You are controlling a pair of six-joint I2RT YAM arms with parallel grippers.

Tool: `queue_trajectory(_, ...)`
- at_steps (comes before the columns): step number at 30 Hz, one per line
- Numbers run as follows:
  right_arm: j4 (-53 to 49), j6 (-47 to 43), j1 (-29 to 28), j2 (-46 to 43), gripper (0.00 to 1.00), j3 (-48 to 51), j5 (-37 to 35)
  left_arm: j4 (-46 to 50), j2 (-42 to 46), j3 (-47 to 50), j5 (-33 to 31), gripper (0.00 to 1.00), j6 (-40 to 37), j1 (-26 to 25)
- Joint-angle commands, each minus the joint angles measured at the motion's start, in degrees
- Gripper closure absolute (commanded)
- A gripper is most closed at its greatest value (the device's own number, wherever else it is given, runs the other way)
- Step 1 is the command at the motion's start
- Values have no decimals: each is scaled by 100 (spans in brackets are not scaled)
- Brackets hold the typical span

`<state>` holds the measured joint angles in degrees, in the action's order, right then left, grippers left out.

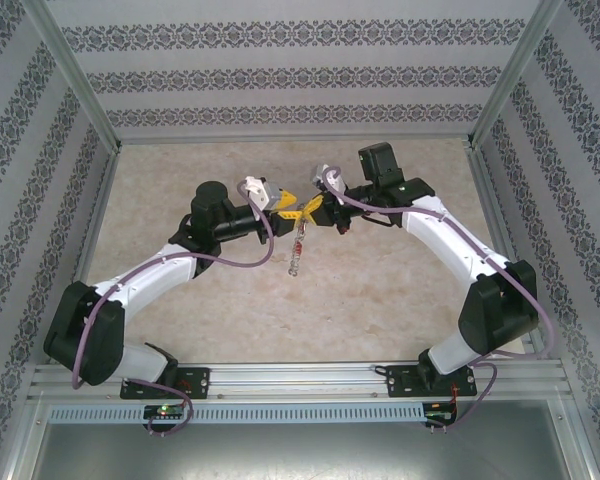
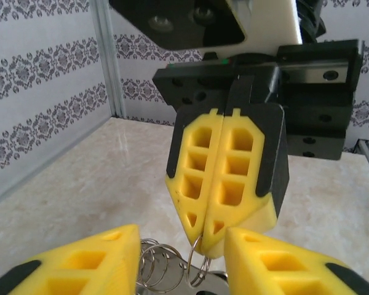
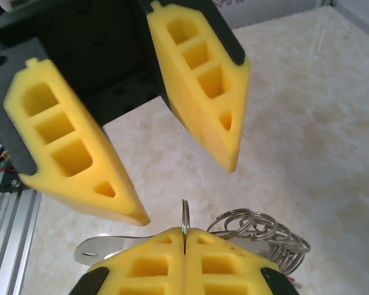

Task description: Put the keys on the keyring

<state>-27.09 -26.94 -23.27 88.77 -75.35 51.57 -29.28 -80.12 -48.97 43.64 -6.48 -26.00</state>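
The keyring [image 3: 185, 216], a thin silvery-grey wire loop seen edge-on, is held up in the air over the middle of the table. It is pinched between the closed yellow foam fingers of the right gripper [image 3: 184, 241]. The left gripper [image 3: 186, 192] faces it tip to tip, its two yellow fingers spread apart and closed on nothing, with the loop just below the gap between them.

A cluster of smaller coiled wire rings [image 3: 258, 226] hangs beside the loop, and a flat silvery metal piece [image 3: 104, 249] pokes out behind the right fingers; it may be a key blade, but I cannot tell. From above, a short dangling string of small pieces [image 1: 298, 250] with a reddish spot hangs beneath the two grippers, too small to read as keys.

So the loop seems secured and partly strung, but I cannot tell how many keys remain. The beige marbled table [image 1: 400, 290] shows no loose key, and nothing blocks the arms but their closeness to each other.
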Motion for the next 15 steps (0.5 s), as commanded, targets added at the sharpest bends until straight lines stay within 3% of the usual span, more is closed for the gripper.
queue_trajectory(1,-1,1052,-146,-55,100,-114,-570,-510,-13,77,-137,57,455,55)
queue_trajectory(4,48,2154,-294,-81,100,-177,-1352,-871,136,353,-670,47,781,93)
queue_trajectory(5,81,2617,-339,-80,100,-202,-1639,-1033,183,456,-810,36,953,123)
queue_trajectory(7,58,3455,-376,-43,100,-296,-2035,-1176,224,546,-745,23,1215,156)
queue_trajectory(10,-36,4403,-398,-9,100,-454,-2420,-720,169,489,-390,0,1248,168)
queue_trajectory(15,-191,5375,-398,65,100,-759,-2637,-132,156,508,-807,0,1218,174)
